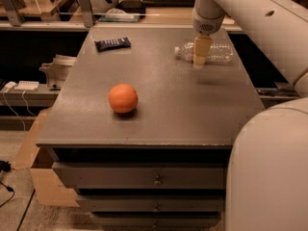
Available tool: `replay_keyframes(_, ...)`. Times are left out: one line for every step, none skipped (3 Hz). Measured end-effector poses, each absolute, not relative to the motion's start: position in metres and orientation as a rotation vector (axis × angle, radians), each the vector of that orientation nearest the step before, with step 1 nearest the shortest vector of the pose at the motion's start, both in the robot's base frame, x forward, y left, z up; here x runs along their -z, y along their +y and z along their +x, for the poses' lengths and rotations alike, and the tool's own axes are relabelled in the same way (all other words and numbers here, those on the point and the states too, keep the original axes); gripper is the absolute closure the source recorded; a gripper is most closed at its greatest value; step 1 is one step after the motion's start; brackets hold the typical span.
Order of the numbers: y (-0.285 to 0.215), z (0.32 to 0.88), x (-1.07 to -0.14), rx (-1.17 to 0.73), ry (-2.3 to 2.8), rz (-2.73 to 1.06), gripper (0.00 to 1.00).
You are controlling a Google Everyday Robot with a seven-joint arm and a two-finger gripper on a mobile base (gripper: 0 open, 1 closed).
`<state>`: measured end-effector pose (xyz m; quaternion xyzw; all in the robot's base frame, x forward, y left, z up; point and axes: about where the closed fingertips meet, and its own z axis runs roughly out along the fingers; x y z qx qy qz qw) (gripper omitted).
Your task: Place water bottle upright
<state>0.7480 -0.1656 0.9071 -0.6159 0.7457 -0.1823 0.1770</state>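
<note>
The water bottle (220, 53) lies on its side near the far right of the grey table top (192, 105), with its white cap end pointing left. It is clear and ribbed. My gripper (200, 57) hangs down from the white arm, right over the middle of the bottle, and covers its centre. Its tip is a little above the bottle. It is not touching the bottle.
An orange ball (123, 98) sits left of centre on the table. A dark blue candy bar wrapper (112, 43) lies at the far left. Drawers (154, 177) are below the top. A cardboard box (41, 182) stands at the lower left. Shelving (144, 18) runs behind.
</note>
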Motion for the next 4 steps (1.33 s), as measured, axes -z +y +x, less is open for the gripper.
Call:
replay_keyframes(-0.161, 0.754, -0.895, 0.514, 2.119, -1.770, 0.00)
replay_keyframes(-0.155, 0.759, -0.886, 0.503, 2.118, -1.798, 0.00)
replay_keyframes(-0.152, 0.765, -0.876, 0.486, 2.125, -1.823, 0.01)
replay_keyframes(-0.153, 0.768, -0.871, 0.473, 2.134, -1.831, 0.22)
